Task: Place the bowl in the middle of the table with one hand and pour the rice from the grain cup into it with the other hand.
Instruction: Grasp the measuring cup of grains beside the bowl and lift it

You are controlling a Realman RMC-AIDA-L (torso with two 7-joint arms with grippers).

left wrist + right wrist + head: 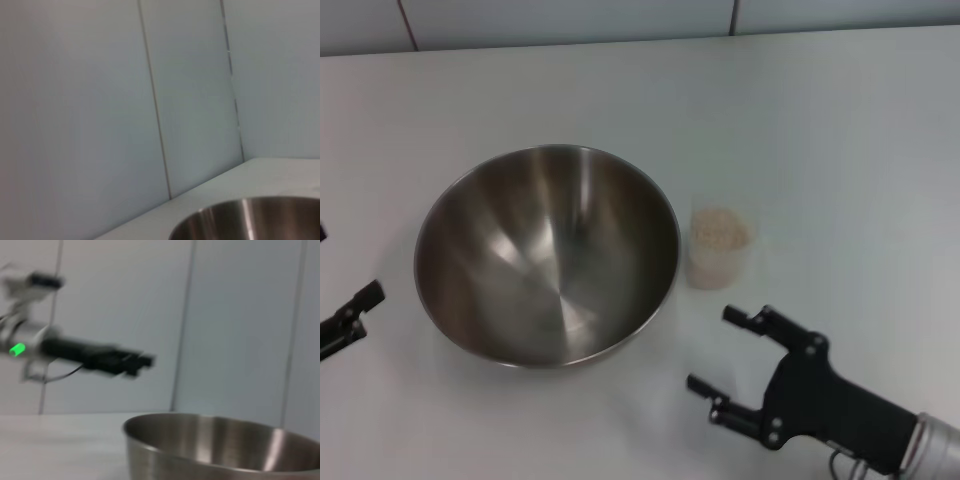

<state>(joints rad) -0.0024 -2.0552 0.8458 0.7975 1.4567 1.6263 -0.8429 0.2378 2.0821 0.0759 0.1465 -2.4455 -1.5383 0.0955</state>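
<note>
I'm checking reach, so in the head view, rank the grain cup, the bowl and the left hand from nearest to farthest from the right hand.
1. Grain cup: just beyond the right hand.
2. Bowl: to its left.
3. Left hand: across the table, past the bowl.

bare table (840,130) right of grain cup (719,246) | bowl (548,254) just beside cup's left | right claw (720,350) near, spread wide

The bowl (548,255) is shiny brushed steel, the grain cup (719,250) translucent plastic, the table (840,130) matte.
</note>
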